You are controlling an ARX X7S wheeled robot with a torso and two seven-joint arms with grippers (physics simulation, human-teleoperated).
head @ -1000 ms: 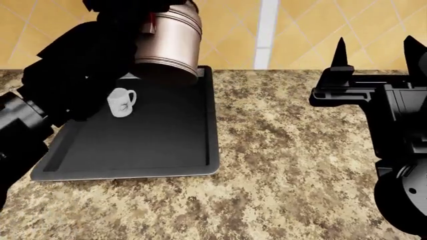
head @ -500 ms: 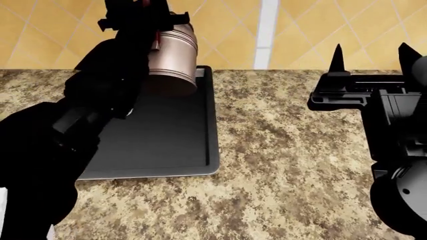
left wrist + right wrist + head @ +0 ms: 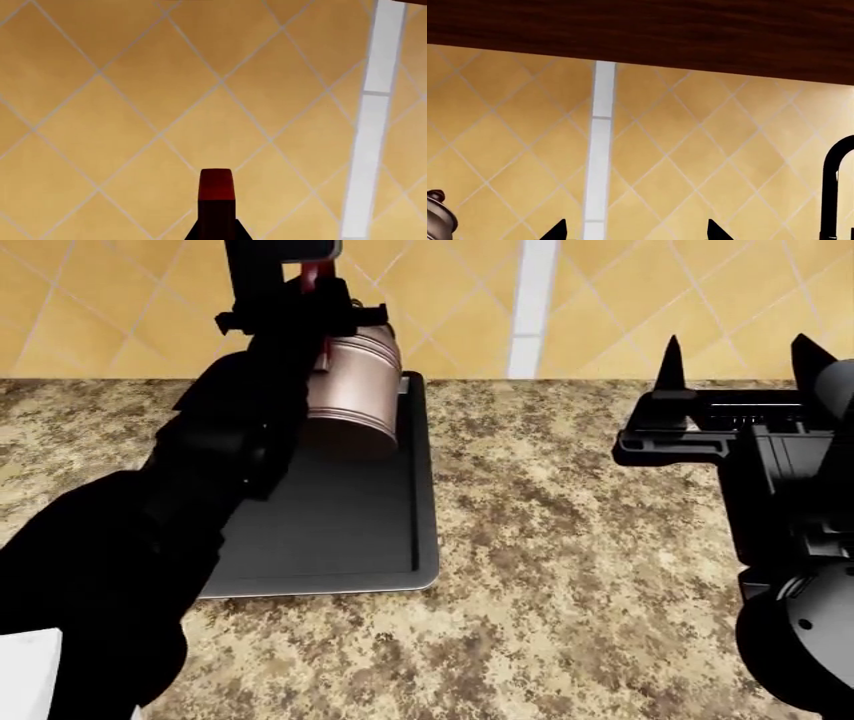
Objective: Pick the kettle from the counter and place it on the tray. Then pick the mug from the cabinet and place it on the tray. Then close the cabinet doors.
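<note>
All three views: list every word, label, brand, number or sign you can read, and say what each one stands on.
None can be read in any view.
Ribbed copper-pewter metal kettle: no lettering shows.
Flat dark grey tray: plain.
Speckled granite counter: plain.
Yellow diamond-tiled wall: grout lines only.
Dark wood cabinet: grain only.
The mug is hidden behind the left arm.

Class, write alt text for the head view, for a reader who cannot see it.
The robot's black left arm reaches across a dark grey tray to a copper kettle at the tray's far end. The right gripper, jaws apart, hangs over the speckled granite counter; tan diamond-tiled wall behind.
</note>
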